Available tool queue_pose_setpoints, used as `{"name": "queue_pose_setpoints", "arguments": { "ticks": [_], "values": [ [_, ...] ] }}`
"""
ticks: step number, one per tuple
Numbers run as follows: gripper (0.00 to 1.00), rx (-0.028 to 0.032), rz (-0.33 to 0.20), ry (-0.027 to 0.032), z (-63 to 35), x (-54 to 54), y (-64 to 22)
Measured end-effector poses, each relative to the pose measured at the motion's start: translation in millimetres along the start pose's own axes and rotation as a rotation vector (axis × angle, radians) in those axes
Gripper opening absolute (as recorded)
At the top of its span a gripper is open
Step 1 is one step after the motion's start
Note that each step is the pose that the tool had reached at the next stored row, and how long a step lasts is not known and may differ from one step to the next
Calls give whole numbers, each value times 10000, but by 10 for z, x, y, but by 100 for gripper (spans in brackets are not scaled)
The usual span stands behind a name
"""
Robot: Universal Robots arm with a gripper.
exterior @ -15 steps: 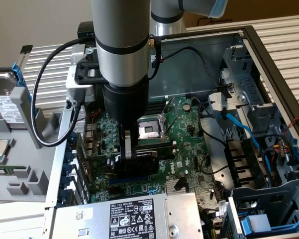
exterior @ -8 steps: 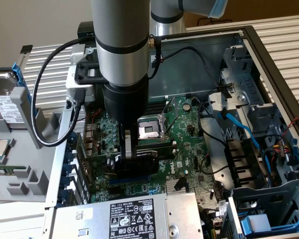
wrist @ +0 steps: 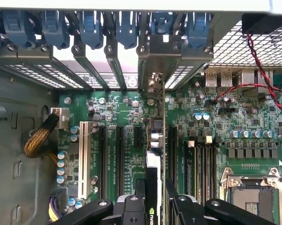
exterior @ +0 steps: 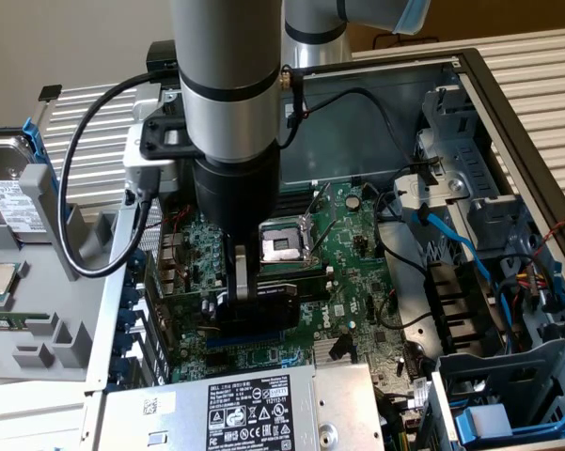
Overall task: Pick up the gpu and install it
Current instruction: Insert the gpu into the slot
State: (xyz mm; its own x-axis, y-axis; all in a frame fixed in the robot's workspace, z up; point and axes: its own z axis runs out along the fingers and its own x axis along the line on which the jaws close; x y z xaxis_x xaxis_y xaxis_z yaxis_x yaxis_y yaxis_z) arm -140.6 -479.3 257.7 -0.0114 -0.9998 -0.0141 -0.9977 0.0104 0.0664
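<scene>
Green motherboard (exterior: 357, 249), lying flat in the open computer case (exterior: 512, 132), forms the ground of both views. The end effector (exterior: 247, 299) hangs low over the board's expansion area, just beside the CPU socket (exterior: 282, 244). The grey power supply (exterior: 254, 409) sits nearer the exterior view's lower edge.

The jaws are clamped on the gpu (wrist: 153, 166) and hold it upright on its long edge, black shroud toward the exterior camera. In the wrist view I read the card as a thin strip running from between the fingers (wrist: 131, 208) toward the rear wall of the case. Its silver bracket end reaches the row of slot openings under the blue retention clips (wrist: 91, 28). The card stands among the long black expansion slots (wrist: 119, 154), parallel to them. I cannot tell whether its lower edge already touches a slot or hangs just above one.

Step in hand, as I judge it: the pick is done and installation is under way, at alignment or early insertion. Seating, in my judgement, calls for three things: the card edge exactly over one slot, the bracket meeting its rear opening, and a straight, even push downward. A skewed card could bind or load the board.
</scene>
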Motion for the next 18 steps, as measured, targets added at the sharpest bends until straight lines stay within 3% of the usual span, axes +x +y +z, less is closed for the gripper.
{"name": "queue_pose_setpoints", "arguments": {
  "ticks": [18],
  "values": [
    [27, -4, -175, 13, 1, 1, 29]
  ]
}}
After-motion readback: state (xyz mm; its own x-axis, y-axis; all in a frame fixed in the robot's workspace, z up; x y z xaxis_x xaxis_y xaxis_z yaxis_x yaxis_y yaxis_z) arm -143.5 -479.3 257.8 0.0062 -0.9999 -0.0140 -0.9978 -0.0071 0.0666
